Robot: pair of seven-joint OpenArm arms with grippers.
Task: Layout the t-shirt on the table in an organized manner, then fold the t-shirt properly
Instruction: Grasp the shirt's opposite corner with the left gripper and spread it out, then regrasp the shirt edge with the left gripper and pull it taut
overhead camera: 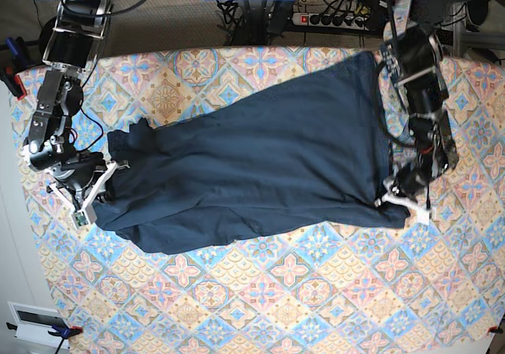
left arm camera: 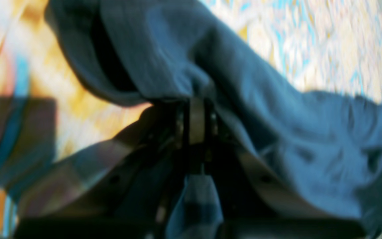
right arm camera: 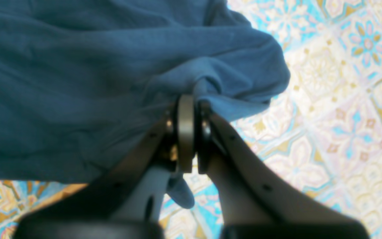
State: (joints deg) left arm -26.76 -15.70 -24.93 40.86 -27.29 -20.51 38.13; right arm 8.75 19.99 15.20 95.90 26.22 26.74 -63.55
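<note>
Two grippers have your t-shirt (overhead camera: 252,161) pinched at opposite ends, and only the base view shows you that whole picture. From there you see the navy garment stretched across the middle of the table (overhead camera: 260,291), its wide edge running up the side of the left arm and its narrower, bunched end at the right arm. The cloth lies mostly flat, with ripples near the bunched end and a curled lower edge.

Your left gripper (overhead camera: 392,190) sits at the lower corner of the wide edge. The base view is too small to show its jaws; the left wrist view gives you that. There the left gripper (left arm camera: 196,113) has its jaws clenched on a fold of the t-shirt (left arm camera: 260,109), which drapes over and past the fingers (left arm camera: 270,186). That picture is blurred, so the table (left arm camera: 327,43) pattern is smeared.

Your right gripper (overhead camera: 101,179) is at the bunched end, by the shirt's outer edge. The right wrist view is sharp: the right gripper (right arm camera: 191,109) has its jaws pressed together on a gathered knot of t-shirt (right arm camera: 61,83), a small tab of fabric hanging below between the fingers (right arm camera: 244,159). The table (right arm camera: 337,99) tiles read clearly beside it, which the left wrist view cannot offer.
</note>
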